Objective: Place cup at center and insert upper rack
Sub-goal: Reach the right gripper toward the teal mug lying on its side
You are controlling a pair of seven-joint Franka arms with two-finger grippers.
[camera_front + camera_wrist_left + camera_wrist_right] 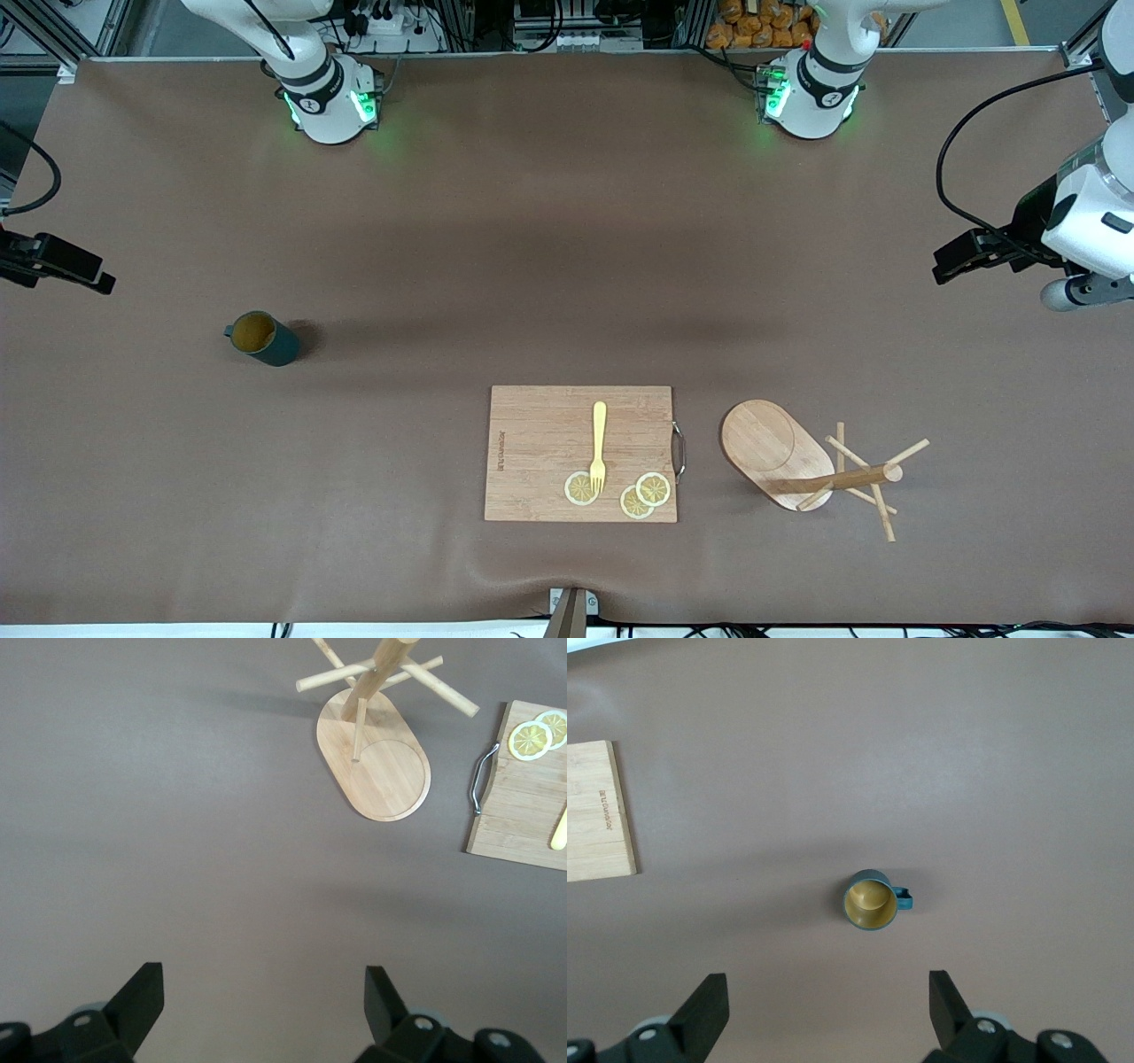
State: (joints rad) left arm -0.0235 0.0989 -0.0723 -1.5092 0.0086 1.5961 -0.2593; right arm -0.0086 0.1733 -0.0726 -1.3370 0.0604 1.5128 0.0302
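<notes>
The cup (pixel 262 338) is standing upright toward the right arm's end of the bench (pixel 532 266), handle at 9 o'clock in the front view. The upper rack (pixel 802 462) is standing just beside the cutting board (pixel 540 443). The front and wrist views are showing the left gripper (pixel 264 1005) and right gripper (pixel 828 1005), fingers apart, holding nothing, over bare cloth. The board's printed mark is unreadable.

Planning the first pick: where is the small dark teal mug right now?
The small dark teal mug stands upright on the brown table toward the right arm's end, apart from the rectangular wooden cutting board and farther from the front camera than it.
</notes>
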